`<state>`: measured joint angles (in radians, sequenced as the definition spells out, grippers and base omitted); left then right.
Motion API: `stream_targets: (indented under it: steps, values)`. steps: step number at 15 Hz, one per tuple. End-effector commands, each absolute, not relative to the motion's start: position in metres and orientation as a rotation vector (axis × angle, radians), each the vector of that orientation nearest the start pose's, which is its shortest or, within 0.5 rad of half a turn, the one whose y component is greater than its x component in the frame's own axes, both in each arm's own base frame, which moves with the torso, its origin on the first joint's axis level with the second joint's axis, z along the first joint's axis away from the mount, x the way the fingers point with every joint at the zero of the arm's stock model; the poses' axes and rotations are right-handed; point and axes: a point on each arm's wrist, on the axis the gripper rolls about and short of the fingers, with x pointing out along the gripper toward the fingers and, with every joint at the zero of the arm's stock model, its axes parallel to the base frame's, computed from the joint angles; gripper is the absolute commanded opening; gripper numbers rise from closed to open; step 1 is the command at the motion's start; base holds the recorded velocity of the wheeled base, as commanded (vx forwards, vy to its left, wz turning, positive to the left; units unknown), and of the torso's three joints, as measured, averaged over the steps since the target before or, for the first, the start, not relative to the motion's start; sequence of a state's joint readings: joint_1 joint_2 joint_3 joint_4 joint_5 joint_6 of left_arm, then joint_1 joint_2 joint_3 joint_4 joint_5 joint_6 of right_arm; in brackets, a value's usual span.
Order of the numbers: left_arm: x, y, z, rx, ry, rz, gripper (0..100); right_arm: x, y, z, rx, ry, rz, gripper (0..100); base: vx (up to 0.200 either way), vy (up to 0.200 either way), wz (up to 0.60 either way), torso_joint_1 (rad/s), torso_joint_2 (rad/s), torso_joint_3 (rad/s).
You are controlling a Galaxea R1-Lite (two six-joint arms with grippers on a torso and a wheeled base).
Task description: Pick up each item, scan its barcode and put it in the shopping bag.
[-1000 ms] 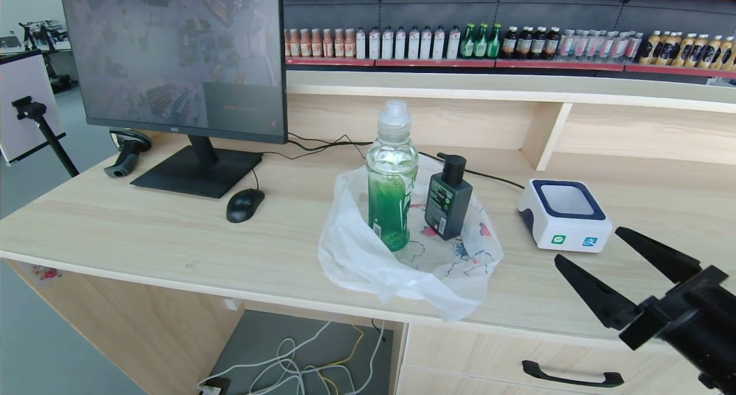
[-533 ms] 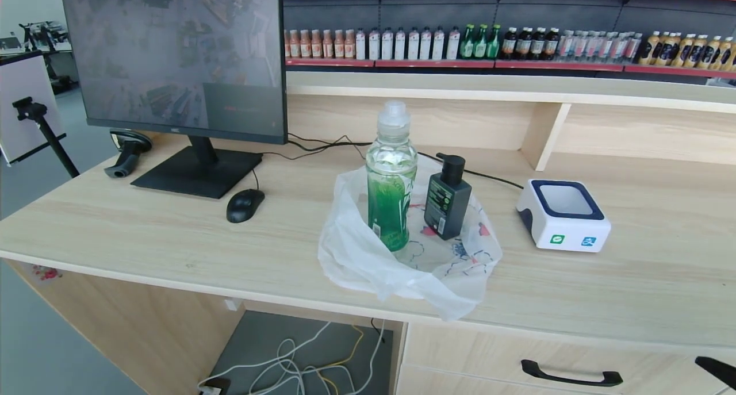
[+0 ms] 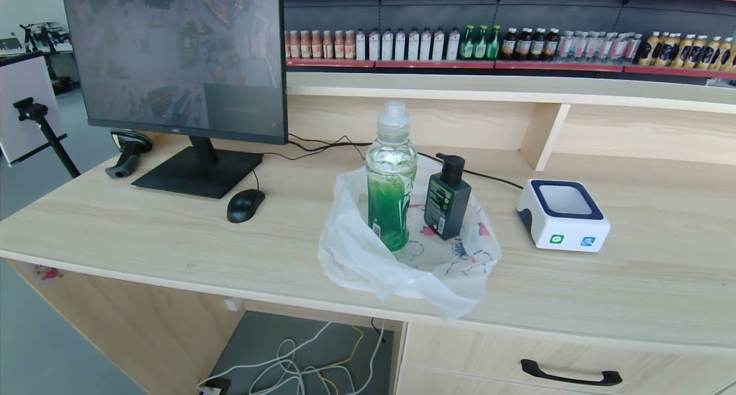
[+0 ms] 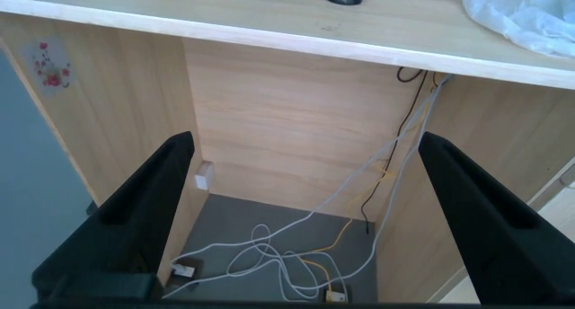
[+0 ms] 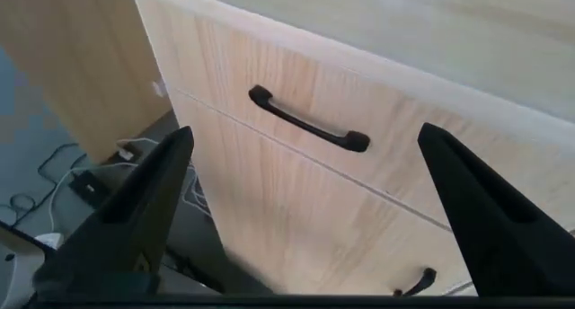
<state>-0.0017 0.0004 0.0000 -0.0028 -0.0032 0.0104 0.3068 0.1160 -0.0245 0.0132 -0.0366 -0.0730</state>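
A tall clear bottle with green drink and a dark pump bottle stand upright inside the flattened white shopping bag at the middle of the counter. The white barcode scanner sits to the right of the bag. My left gripper hangs open below the counter's front edge, facing the knee space with cables; a corner of the bag shows above. My right gripper is open and low, in front of the drawer handle, with nothing between its fingers.
A monitor on a black stand, a mouse and a handheld scanner occupy the counter's left. Cables lie on the floor under the desk. A drawer handle is at the lower right. Shelves of bottles line the back.
My right gripper, open above the counter's right front a second ago, has dropped down below the counter edge and out of the head view. The bottles and bag have not moved.
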Motion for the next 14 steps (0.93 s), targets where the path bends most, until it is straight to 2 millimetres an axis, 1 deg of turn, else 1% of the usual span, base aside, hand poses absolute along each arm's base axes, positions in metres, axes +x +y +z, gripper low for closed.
stream_targets:
  steps: [1, 2, 3, 10, 13, 14]
  values:
    - [-0.0228, 0.0000, 0.0760, 0.011, -0.005, -0.005, 100, -0.0143, 0.0002, 0.0836, -0.050, 0.117, -0.020, 100, 0.000, 0.000, 0.00, 0.000, 0.00, 0.000]
    - [-0.0228, 0.0000, 0.0758, 0.009, -0.003, -0.005, 100, -0.0184, 0.0010, 0.0780, -0.049, 0.061, 0.025, 100, -0.200, 0.000, 0.00, 0.002, 0.00, 0.002]
    - [-0.0228, 0.0000, 0.0760, 0.009, -0.005, -0.005, 100, -0.0228, 0.0010, 0.0758, -0.038, -0.004, 0.031, 100, -0.200, 0.000, 0.00, 0.012, 0.01, -0.002]
    - [-0.0228, 0.0000, 0.0758, 0.006, -0.003, -0.005, 100, -0.0229, 0.0009, 0.0761, -0.014, -0.003, 0.035, 100, -0.200, 0.000, 0.00, 0.000, 0.00, 0.002]
    - [-0.0228, 0.0000, 0.0758, 0.009, -0.003, -0.005, 100, -0.0228, 0.0009, 0.0756, -0.012, -0.002, 0.035, 100, -0.200, 0.000, -0.60, 0.006, 0.00, 0.002]
    - [-0.0228, 0.0000, 0.0758, 0.011, -0.003, -0.005, 100, -0.0228, 0.0009, 0.0756, -0.012, -0.002, 0.035, 100, 0.000, 0.000, -0.60, 0.002, 0.01, 0.002]
